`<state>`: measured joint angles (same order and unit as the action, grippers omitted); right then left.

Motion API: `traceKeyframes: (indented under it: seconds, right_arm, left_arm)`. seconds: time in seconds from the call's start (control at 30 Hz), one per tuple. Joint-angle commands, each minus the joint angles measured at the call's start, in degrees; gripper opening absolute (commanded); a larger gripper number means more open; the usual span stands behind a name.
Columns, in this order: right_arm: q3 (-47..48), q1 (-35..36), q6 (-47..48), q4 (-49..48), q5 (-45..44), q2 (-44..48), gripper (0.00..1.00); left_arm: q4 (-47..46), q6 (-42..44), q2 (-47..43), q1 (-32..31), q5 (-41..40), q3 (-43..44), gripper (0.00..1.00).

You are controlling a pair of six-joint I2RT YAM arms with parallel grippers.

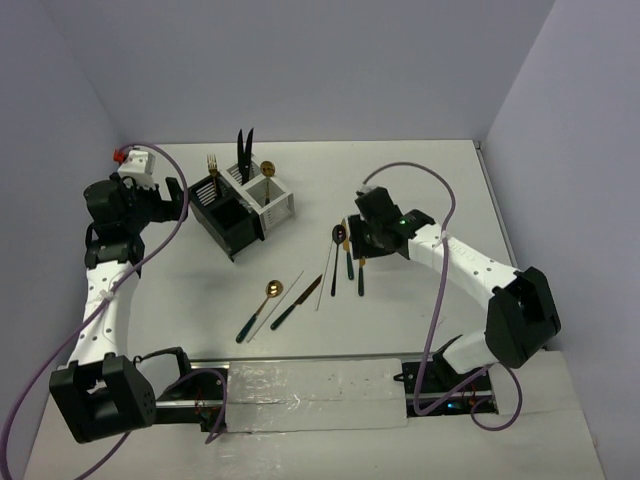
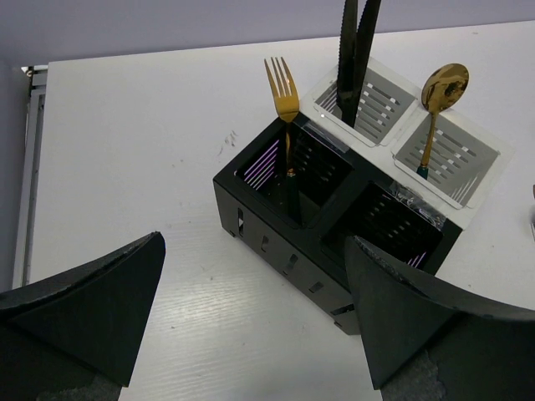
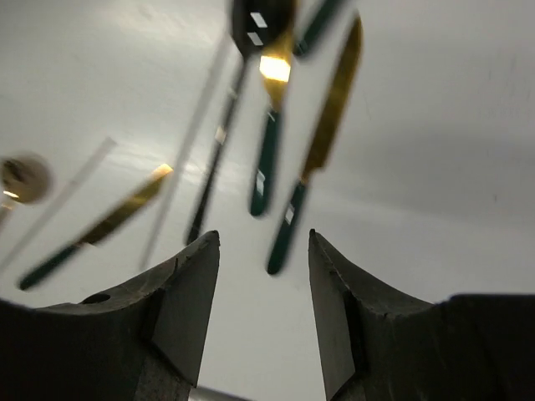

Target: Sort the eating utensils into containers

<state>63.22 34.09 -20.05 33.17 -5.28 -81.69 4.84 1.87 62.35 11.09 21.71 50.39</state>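
Observation:
The black caddy (image 1: 228, 220) and the white caddy (image 1: 270, 200) stand joined at the back left. A gold fork (image 2: 282, 83) stands in the black caddy (image 2: 276, 234). Two black knives (image 2: 355, 50) and a gold spoon (image 2: 443, 88) stand in the white caddy (image 2: 493, 154). My left gripper (image 1: 178, 198) is open and empty just left of the black caddy, also in the left wrist view (image 2: 255, 259). My right gripper (image 1: 358, 238) is open and empty, low over loose utensils. A gold knife with a green handle (image 3: 322, 142) ends between its fingertips (image 3: 263, 242).
More utensils lie loose mid-table: a black spoon (image 1: 337, 236), a gold-and-green piece (image 1: 349, 262), a pale chopstick (image 1: 325, 280), a gold knife (image 1: 296, 302), another chopstick (image 1: 276, 306) and a gold spoon (image 1: 272, 289). A silver strip (image 1: 310, 395) runs along the near edge.

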Motion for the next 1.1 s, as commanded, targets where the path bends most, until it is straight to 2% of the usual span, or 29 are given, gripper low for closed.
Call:
traceKeyframes:
  seconds: [0.0, 0.17, 0.3, 0.57, 0.8, 1.0, 1.07]
  right_arm:
    - [-3.80, -1.65, -2.71, 2.69, 2.02, 2.94, 0.54]
    - [-8.37, -1.74, -2.45, 0.24, 4.93, -1.00, 0.53]
    - [-8.55, -2.44, -1.92, -1.00, 6.23, -6.01, 0.50]
    - [-4.95, -3.76, -1.65, -0.30, 3.89, -13.93, 0.38]
    - [-3.20, -4.99, -1.31, 1.11, 0.80, -18.41, 0.36]
    - [1.72, -5.78, 0.28, 3.57, -1.84, -23.51, 0.39]
    - [2.43, -5.96, 0.63, 3.75, -1.14, -24.13, 0.33]
  left_arm:
    - [0.35, 0.86, -1.88, 0.33, 2.19, 1.73, 0.99]
    - [-0.01, 0.77, -1.97, 0.33, 2.10, 1.03, 0.99]
    - [0.26, 0.86, -1.70, 0.33, 1.84, 1.11, 0.99]
    - [-0.18, 1.47, -2.14, 0.33, 1.22, 0.32, 0.99]
    - [-0.80, 1.47, -1.97, 0.42, 1.05, -0.12, 0.99]
    - [-0.45, 1.65, -1.88, 0.33, 0.88, 0.23, 0.99]
    - [-0.45, 1.65, -2.14, 0.33, 0.70, 0.23, 0.99]
